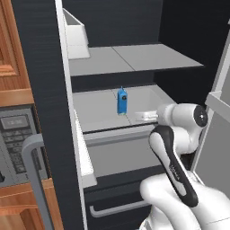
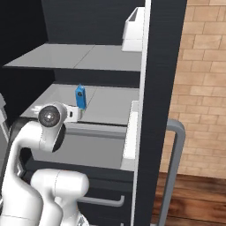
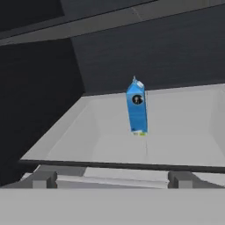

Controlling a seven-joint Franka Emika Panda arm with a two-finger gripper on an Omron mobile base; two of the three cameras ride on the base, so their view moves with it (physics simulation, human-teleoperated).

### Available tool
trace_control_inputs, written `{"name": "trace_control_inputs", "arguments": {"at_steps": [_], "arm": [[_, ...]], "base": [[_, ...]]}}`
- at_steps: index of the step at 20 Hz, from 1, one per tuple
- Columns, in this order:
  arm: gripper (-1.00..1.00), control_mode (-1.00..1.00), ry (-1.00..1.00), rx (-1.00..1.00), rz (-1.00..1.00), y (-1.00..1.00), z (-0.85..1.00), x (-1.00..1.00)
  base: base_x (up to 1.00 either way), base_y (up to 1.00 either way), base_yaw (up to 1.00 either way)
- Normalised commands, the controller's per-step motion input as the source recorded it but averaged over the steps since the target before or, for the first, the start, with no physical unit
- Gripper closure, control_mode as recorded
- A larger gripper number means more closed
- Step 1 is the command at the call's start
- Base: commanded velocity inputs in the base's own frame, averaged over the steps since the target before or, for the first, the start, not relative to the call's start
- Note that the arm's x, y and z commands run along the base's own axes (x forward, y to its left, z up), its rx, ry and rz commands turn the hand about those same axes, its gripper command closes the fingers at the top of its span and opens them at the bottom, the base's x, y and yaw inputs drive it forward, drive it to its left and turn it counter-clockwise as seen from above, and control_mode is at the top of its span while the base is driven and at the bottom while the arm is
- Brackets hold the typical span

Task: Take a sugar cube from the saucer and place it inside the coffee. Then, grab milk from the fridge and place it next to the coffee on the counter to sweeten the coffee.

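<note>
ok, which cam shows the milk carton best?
Hand view: the milk stands upright, centred and largest, its label facing the camera. Both base views show it small, standing on the fridge's grey shelf.

The fridge [image 1: 49, 90] stands open, with the milk [image 1: 121, 101] upright on its lower shelf [image 1: 96, 112], towards the front and well apart from the side walls. A second shelf [image 1: 134, 58] lies above it, and a door bin [image 1: 76, 38] sits higher still — at the left in the left base view. The hand [image 1: 146, 116] is still in front of the shelf's front edge (short of the milk, not touching it), its fingers [image 3: 44, 179] spread wide.
</note>
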Motion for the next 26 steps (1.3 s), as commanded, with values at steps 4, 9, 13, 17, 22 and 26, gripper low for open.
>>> {"name": "trace_control_inputs", "arguments": {"at_steps": [4, 9, 13, 17, 22, 26], "arm": [[-1.0, -1.0, 0.0, -0.06, -0.09, 0.0, -0.07, 0.57], [-1.0, -1.0, -0.03, -0.01, -0.01, 0.0, -0.01, 0.38], [-1.0, -1.0, 0.06, -0.05, 0.0, 0.08, -0.12, 0.19], [-1.0, -1.0, 0.01, -0.01, 0.0, 0.04, -0.06, 0.29], [-1.0, -1.0, -0.07, 0.0, 0.0, -0.01, -0.06, 0.4], [-1.0, -1.0, -0.11, 0.0, 0.0, 0.0, -0.01, 0.45]], "base": [[0.0, 0.0, 0.0], [0.0, 0.0, 0.0], [0.0, 0.0, 0.0], [0.0, 0.0, 0.0], [0.0, 0.0, 0.0], [0.0, 0.0, 0.0]]}}
